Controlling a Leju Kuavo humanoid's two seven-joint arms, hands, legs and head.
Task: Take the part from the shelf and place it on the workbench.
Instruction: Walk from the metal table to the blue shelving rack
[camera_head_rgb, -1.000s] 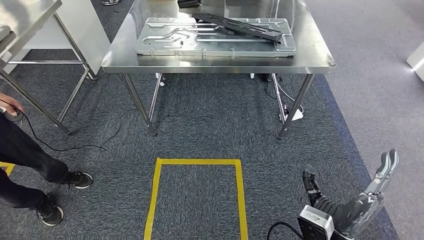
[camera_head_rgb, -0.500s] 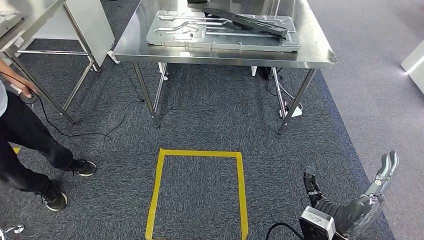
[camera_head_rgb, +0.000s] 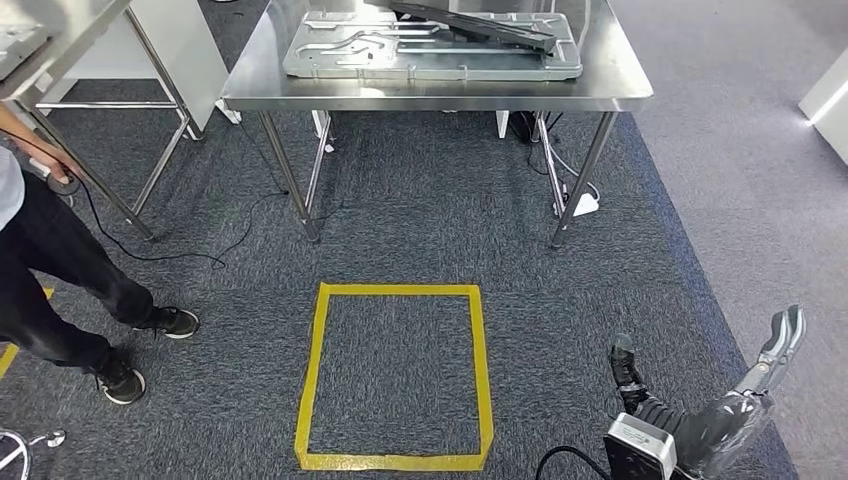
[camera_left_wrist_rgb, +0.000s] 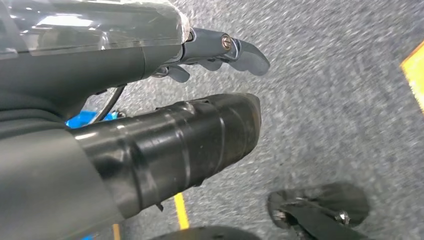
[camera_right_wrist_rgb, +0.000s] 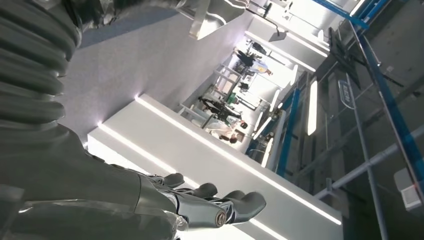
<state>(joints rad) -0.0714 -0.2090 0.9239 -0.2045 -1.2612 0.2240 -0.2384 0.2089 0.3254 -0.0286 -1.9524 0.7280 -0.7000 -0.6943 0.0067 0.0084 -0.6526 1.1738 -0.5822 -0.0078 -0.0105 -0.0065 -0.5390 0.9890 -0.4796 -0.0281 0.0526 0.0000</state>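
Note:
A silver stamped metal plate (camera_head_rgb: 430, 50) lies flat on the steel workbench (camera_head_rgb: 600, 95) at the top of the head view. A long black bar (camera_head_rgb: 480, 25) lies slantwise across the plate. My right hand (camera_head_rgb: 735, 400) points up at the bottom right, far from the bench, fingers spread and nothing in it. In the right wrist view the right hand (camera_right_wrist_rgb: 210, 205) is empty against the hall's ceiling. My left hand (camera_left_wrist_rgb: 220, 47) hangs over grey carpet in the left wrist view, its fingers loosely stretched and holding nothing.
A yellow tape square (camera_head_rgb: 395, 375) marks the carpet in front of the bench. A person in dark trousers (camera_head_rgb: 60, 290) stands at the left, beside a second steel frame (camera_head_rgb: 70, 40). Cables (camera_head_rgb: 560, 190) trail under the bench.
The whole picture has shifted: the bench now sits higher and the tape square shows in full, so the camera moved. The person stayed in place. My right hand points up as before.

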